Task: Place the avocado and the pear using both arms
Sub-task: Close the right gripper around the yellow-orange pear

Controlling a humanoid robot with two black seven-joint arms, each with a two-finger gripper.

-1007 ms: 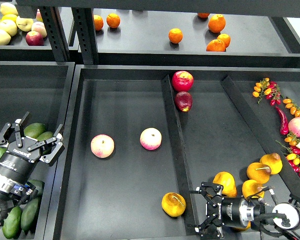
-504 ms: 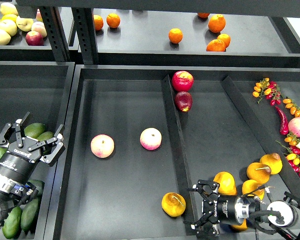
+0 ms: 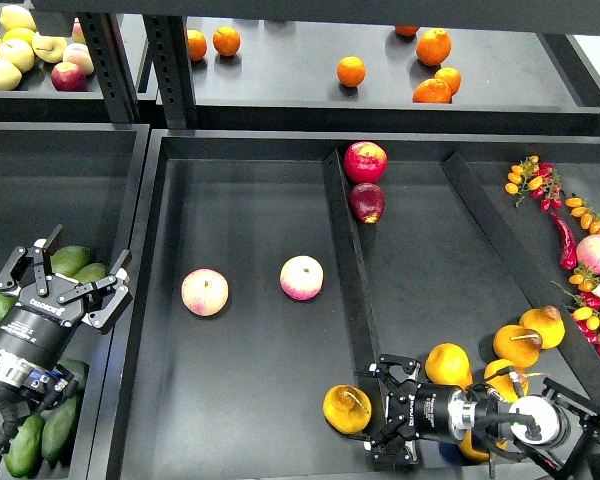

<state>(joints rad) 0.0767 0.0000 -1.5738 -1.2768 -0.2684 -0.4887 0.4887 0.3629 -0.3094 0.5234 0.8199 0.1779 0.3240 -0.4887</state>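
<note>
Several dark green avocados (image 3: 70, 260) lie in the left bin. My left gripper (image 3: 68, 276) hovers open just above them and holds nothing. One golden pear (image 3: 346, 408) lies at the front of the middle tray, beside the divider (image 3: 345, 260). More pears (image 3: 448, 364) are piled in the right compartment. My right gripper (image 3: 377, 410) points left across the divider. Its jaws are open, with the tips right next to the lone pear; I cannot tell whether they touch it.
Two pink-cream peaches (image 3: 205, 292) (image 3: 301, 277) lie in the middle tray. Two red apples (image 3: 365, 160) sit by the divider's far end. Oranges (image 3: 351, 71) and pale apples (image 3: 10, 50) are on the upper shelf. Peppers and small tomatoes (image 3: 570, 240) fill the right bin.
My right gripper has moved left from the pear pile to the divider, next to the lone pear. The left gripper has hardly moved.
</note>
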